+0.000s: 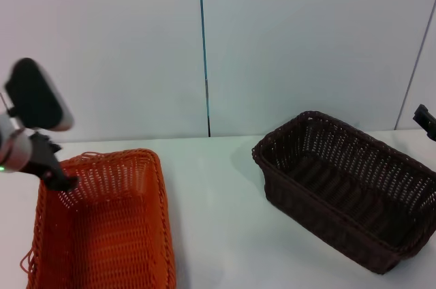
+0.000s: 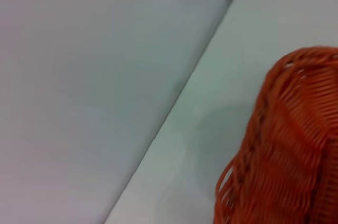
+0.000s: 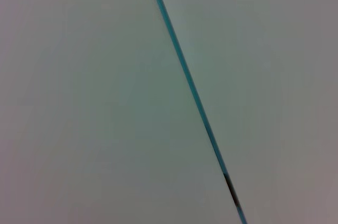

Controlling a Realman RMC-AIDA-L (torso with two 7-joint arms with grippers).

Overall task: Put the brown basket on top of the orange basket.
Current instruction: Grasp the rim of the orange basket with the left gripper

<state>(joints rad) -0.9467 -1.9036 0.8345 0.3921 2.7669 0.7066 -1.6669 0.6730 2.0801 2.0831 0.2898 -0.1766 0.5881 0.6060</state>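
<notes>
Your left hand point(image 1: 58, 178) sits at far-left rim of orange basket point(image 1: 102, 227), left side of worktop point(image 1: 211, 221); fingers' state: cannot tell. Brown basket point(image 1: 347, 187) well apart, right side. Right hand point(image 1: 425, 120) barely visible, probably parked at right edge.

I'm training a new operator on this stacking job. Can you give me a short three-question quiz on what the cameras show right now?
1. True or false: the brown basket already sits on the orange basket.
2. Which gripper is at the orange basket's far rim?
A. left gripper
B. right gripper
C. neither
3. Fill in: both baskets stand on the white ____.

Key
1. False; they stand apart, orange on the robot's left, brown on its right.
2. A; the right gripper only shows at the head view's right edge, above the brown basket's far end.
3. table
</notes>
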